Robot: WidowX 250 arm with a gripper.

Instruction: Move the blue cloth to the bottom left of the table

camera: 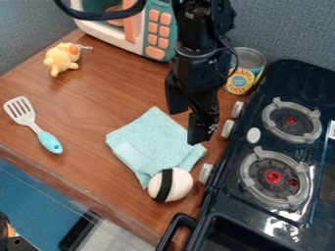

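From where I stand, the black gripper (186,126) hangs over the upper right part of the blue cloth (154,142), its jaws well apart and holding nothing. The cloth lies around the middle of the desk (98,90), close to the stove (288,144).

What worries me most is the white ball with the black band (178,182), sitting at the cloth's lower corner and overlapping it. Pull the cloth from here and the ball may come along, or roll toward the desk's front edge and drop off. The cloth also looks folded, so a shallow pinch could take just the top layer and open it out, or slip off altogether. Closing too far to the right, the jaws might knock a stove knob (206,172).

Then there's the spatula (37,129) near the desk's left end: a low drag could shove it, or leave the cloth lying on top. Overshoot, and the cloth could hang over the front edge.
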